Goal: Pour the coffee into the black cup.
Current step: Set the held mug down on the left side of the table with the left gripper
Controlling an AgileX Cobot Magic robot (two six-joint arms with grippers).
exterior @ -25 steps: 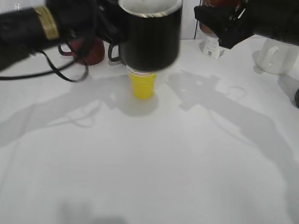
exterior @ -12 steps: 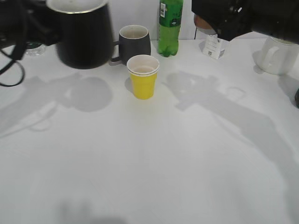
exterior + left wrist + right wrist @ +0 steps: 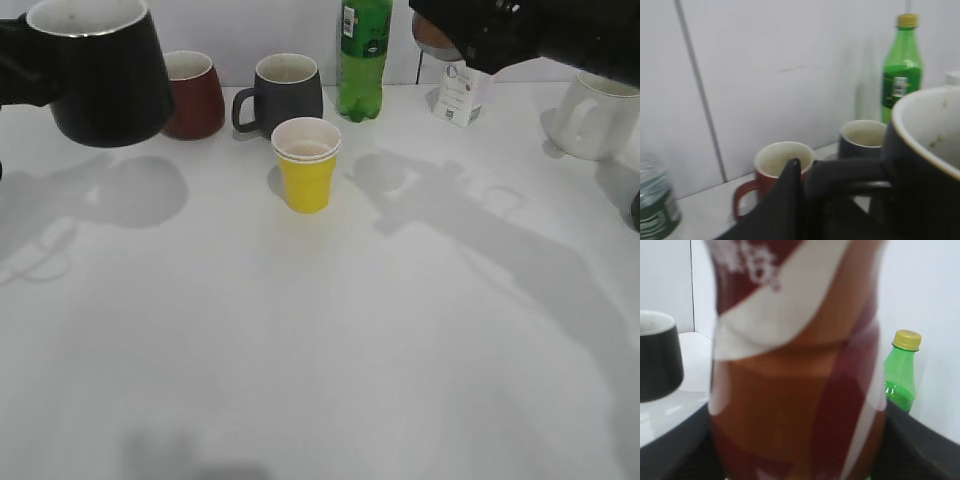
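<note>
The black cup [image 3: 100,75] hangs in the air at the far left, above the table, upright with its pale inside showing. My left gripper [image 3: 12,72] is shut on its handle [image 3: 847,176]; one black finger [image 3: 790,195] lies against the handle, and the cup's rim [image 3: 920,145] fills the right of the left wrist view. The coffee bottle [image 3: 795,365], brown with a white swirl, fills the right wrist view. My right gripper [image 3: 475,35] is shut on it, held high at the back right. A bit of the brown bottle [image 3: 432,35] shows beside the gripper.
A yellow paper cup [image 3: 307,165] stands mid-table. Behind it are a maroon mug [image 3: 192,95], a dark grey mug [image 3: 285,92] and a tall green bottle [image 3: 362,55]. A small white carton [image 3: 462,95] and a white mug [image 3: 598,115] stand at the back right. A clear bottle [image 3: 655,205] is at the left.
The left gripper has carried the black cup from above the yellow cup to the far left. The right gripper with the coffee bottle has barely moved.
</note>
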